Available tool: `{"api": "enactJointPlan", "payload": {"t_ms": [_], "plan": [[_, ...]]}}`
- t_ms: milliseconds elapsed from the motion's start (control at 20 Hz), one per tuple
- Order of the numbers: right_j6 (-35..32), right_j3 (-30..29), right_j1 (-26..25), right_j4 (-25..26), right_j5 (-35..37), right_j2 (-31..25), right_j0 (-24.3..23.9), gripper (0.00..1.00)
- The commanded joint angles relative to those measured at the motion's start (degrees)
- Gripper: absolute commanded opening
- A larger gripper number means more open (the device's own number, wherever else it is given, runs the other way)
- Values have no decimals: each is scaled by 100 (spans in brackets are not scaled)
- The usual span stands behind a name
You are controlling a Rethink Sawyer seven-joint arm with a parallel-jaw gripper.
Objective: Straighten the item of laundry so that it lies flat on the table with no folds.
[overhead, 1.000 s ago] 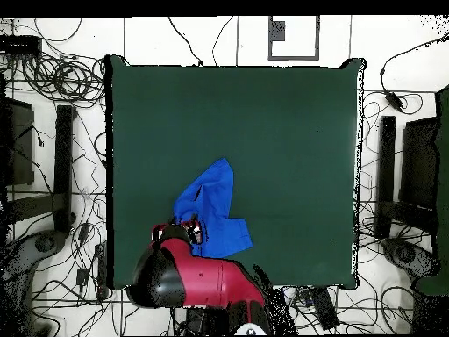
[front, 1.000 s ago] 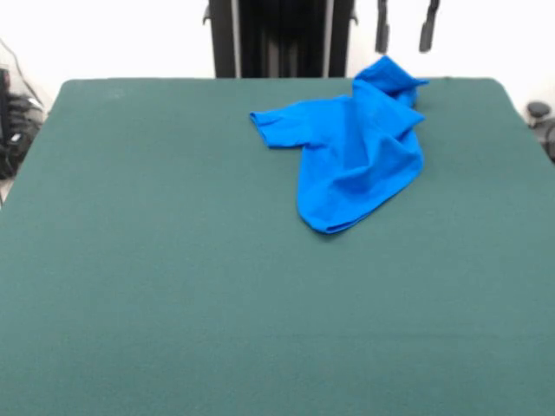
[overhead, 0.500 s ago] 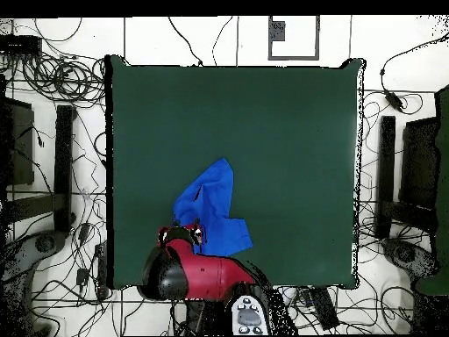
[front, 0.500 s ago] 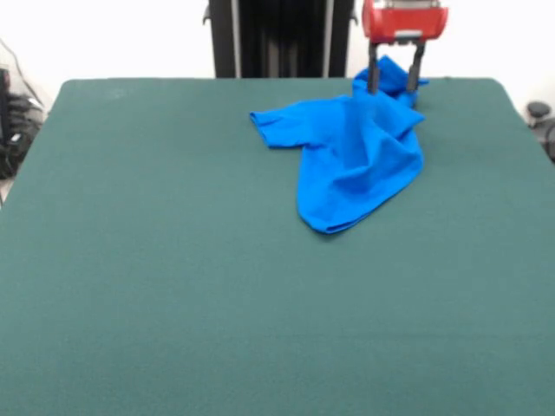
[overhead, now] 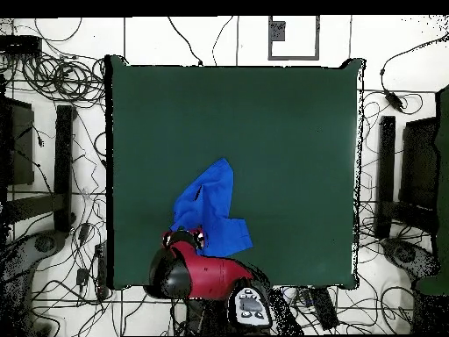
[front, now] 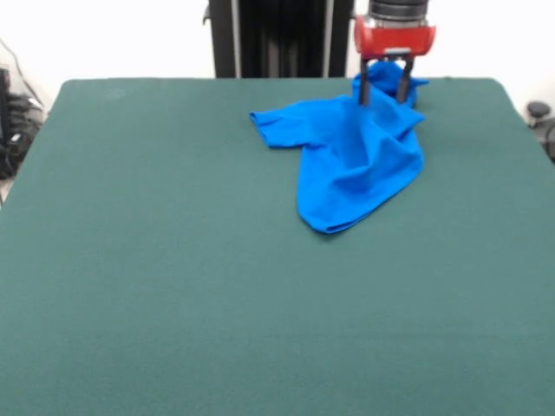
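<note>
My red-and-black claw [front: 384,87], 2 fingers spread, straddles the upper-right bunch of the crumpled bright blue T-shirt [front: 351,160]; its long axis trails toward lower left across the dark green felt desk [front: 173,286].

The tool [front: 384,89] has two slim dark fingers [front: 365,84] under a bright red block with a black ribbed collar above. From overhead, the arm [overhead: 206,277] is glossy crimson with black joints.
</note>
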State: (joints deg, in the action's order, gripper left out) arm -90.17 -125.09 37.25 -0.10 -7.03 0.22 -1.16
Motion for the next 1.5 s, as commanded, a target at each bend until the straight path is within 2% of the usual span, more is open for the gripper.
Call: {"api": "enactJointPlan", "payload": {"t_ms": [50, 300, 850, 1500], "plan": [[-1380, -38, -248, -59, -444, -288, 22, 100], [-1400, 64, -406, -157, -494, -258, 122, 100], [-1405, 749, -1320, -558, -892, -139, 542, 100], [-1331, 834, -1506, -556, -1058, -214, 486, 100]]}}
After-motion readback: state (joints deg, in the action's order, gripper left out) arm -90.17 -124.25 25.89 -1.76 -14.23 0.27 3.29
